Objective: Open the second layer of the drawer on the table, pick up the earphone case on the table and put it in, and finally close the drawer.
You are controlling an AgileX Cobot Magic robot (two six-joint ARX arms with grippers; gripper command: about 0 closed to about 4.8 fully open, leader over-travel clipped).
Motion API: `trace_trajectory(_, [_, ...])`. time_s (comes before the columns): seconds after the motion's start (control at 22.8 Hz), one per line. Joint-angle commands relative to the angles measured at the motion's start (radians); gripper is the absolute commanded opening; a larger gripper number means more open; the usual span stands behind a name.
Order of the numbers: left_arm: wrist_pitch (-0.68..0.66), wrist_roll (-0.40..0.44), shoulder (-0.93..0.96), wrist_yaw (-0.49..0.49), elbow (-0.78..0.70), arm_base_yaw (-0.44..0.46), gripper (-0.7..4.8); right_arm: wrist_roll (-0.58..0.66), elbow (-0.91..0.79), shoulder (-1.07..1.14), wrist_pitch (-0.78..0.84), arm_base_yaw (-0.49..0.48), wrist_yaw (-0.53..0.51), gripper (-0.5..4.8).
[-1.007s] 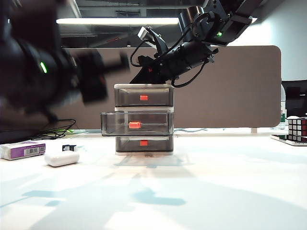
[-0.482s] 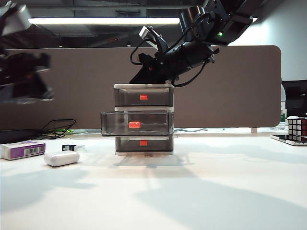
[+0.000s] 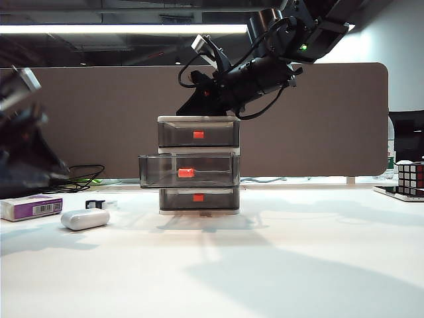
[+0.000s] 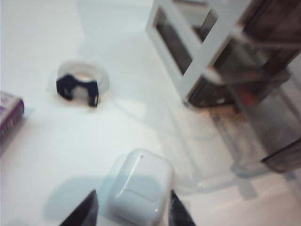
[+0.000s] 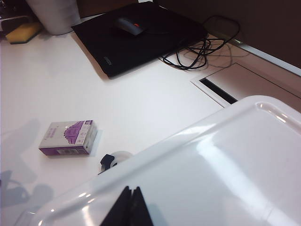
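1. Since the earlier exterior frames, the left arm has swung away from in front of the drawer [image 3: 199,164] to the far left edge of that view, where it is now showing only as a dark blur; the right arm is holding the same pose over the unit.
2. The left gripper [image 4: 133,211] is hovering directly over the earphone case [image 4: 138,187], its two dark fingertips [image 4: 84,210] standing apart on either side of the case — jaws parted, nothing gripped.
3. The earphone case is lying on the table [image 3: 278,265] to the left of the drawer and apart from it, just in front of a purple-and-white box [image 3: 32,207].
4. A small black clip [image 4: 77,87] on a clear ring is sitting on the table behind the case, to the left of the drawer unit.
5. The second layer [image 3: 189,170] is standing pulled out toward the exterior camera, its red tab facing the camera; the top and bottom drawers are sitting flush in the frame.
6. The right gripper [image 5: 129,207] is resting against the unit's off-white top — its fingertips are meeting in a closed point, holding nothing.
7. A cube puzzle [image 3: 411,177] is sitting at the far right table edge, well apart from the work.
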Motion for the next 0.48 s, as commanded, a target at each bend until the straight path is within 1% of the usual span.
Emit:
trace_trajectory(0.04, [0.019, 0.041, 0.051, -0.005, 0.011, -0.003, 1.83, 0.038, -0.016, 0.021, -0.088, 0.001, -0.007, -0.05])
trace_trajectory(0.09, [0.020, 0.015, 0.051, -0.003, 0.011, -0.004, 1.82, 0.038, -0.016, 0.021, -0.089, 0.001, -0.019, -0.05])
trace_trajectory(0.18, [0.040, 0.043, 0.051, 0.039, 0.011, -0.006, 1.88, 0.043, -0.016, 0.021, -0.088, 0.001, -0.022, -0.05])
trace_trajectory(0.22, [0.044, 0.131, 0.051, 0.082, 0.011, -0.006, 2.67, 0.046, -0.016, 0.021, -0.088, 0.001, -0.023, -0.05])
trace_trajectory(0.26, [0.044, 0.202, 0.051, 0.100, 0.011, -0.006, 3.83, 0.046, -0.016, 0.021, -0.088, 0.001, -0.023, -0.05])
trace_trajectory(0.31, [0.043, 0.241, 0.051, 0.096, 0.011, -0.007, 4.79, 0.046, -0.016, 0.021, -0.088, 0.001, -0.023, -0.05])
trace_trajectory(0.35, [0.043, 0.271, 0.051, 0.076, 0.011, -0.007, 4.79, 0.049, -0.016, 0.021, -0.088, 0.001, -0.038, -0.05])
trace_trajectory(0.44, [0.043, 0.286, 0.051, 0.020, 0.011, -0.006, 4.79, 0.050, -0.016, 0.021, -0.088, 0.001, -0.041, -0.05])
trace_trajectory(0.48, [0.043, 0.304, 0.052, 0.016, 0.011, -0.006, 4.79, 0.050, -0.016, 0.021, -0.088, 0.001, -0.042, -0.05])
